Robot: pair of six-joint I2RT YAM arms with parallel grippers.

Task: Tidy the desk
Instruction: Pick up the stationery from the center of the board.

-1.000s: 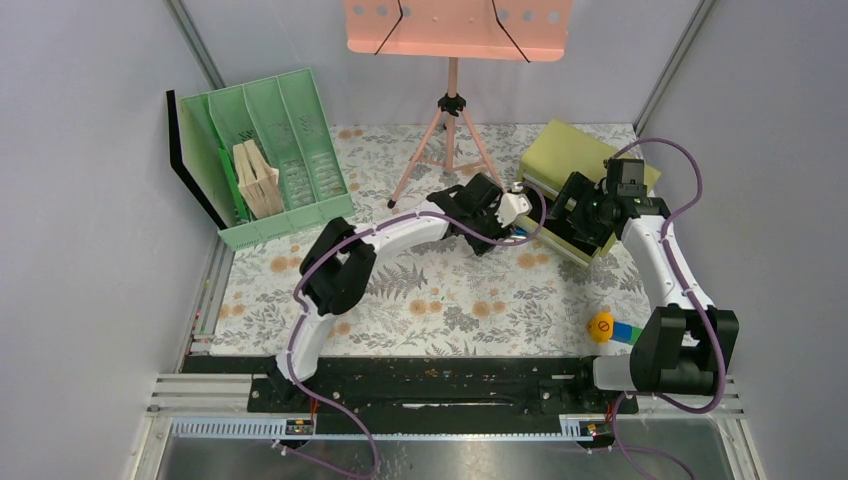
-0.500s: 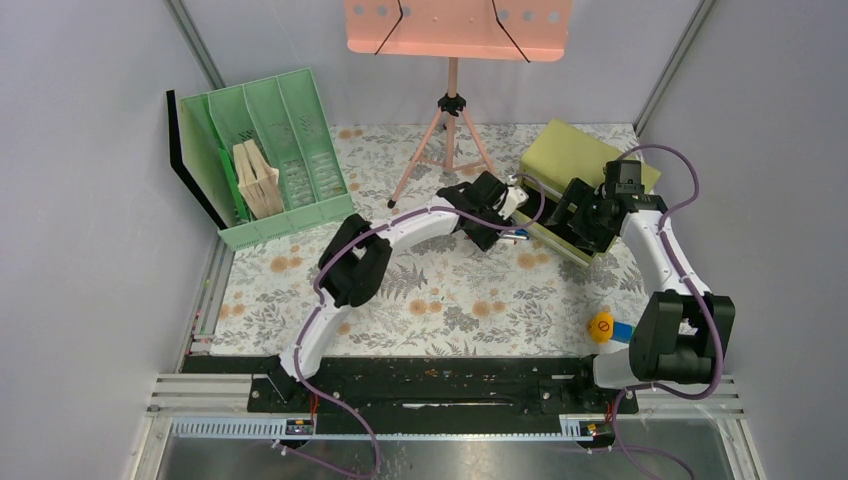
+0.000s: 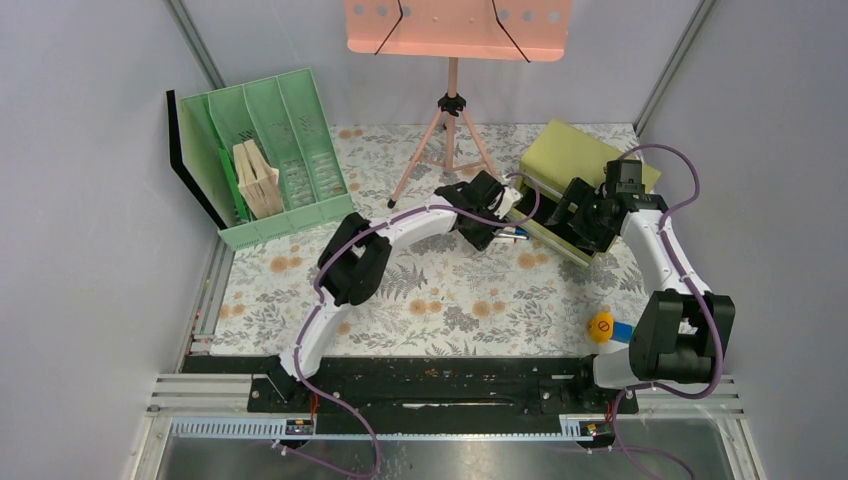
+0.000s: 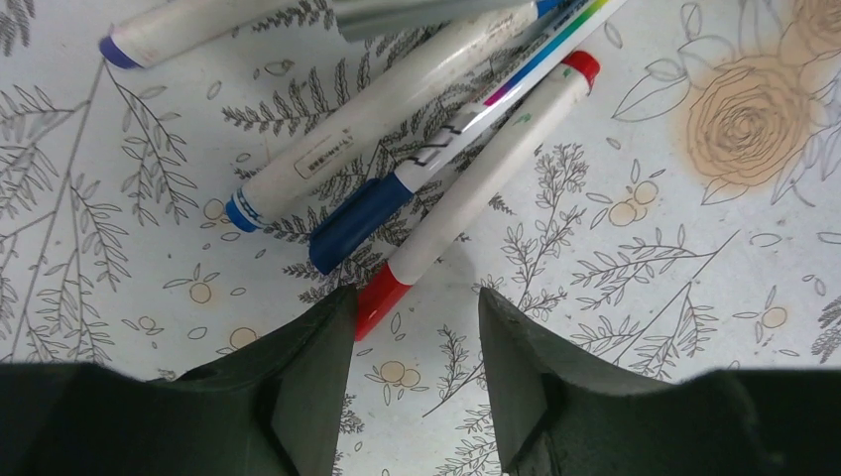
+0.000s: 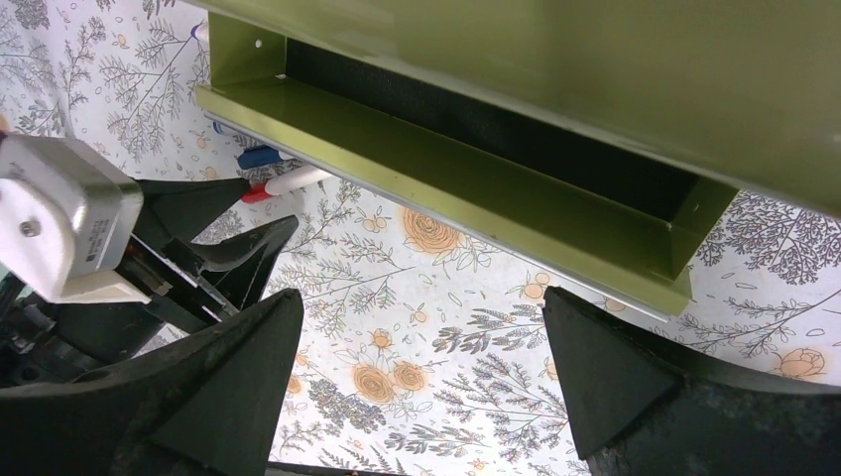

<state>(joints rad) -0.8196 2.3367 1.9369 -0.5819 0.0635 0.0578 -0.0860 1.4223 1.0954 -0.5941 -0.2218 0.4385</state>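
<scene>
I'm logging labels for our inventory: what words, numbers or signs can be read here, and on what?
No text reads clearly.
White marker with blue end: small print on the barrel, too blurred to read.
Rainbow-striped pen: dark lettering, unreadable.
White-grey box on the left wrist: label too small to read.
Yellow round object: red round sign, too small to make out.

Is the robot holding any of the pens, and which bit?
No, nothing is held. The left gripper has its fingers spread open by the red-tipped pen, not squeezing it. The right gripper is open too, near the green box.
</scene>
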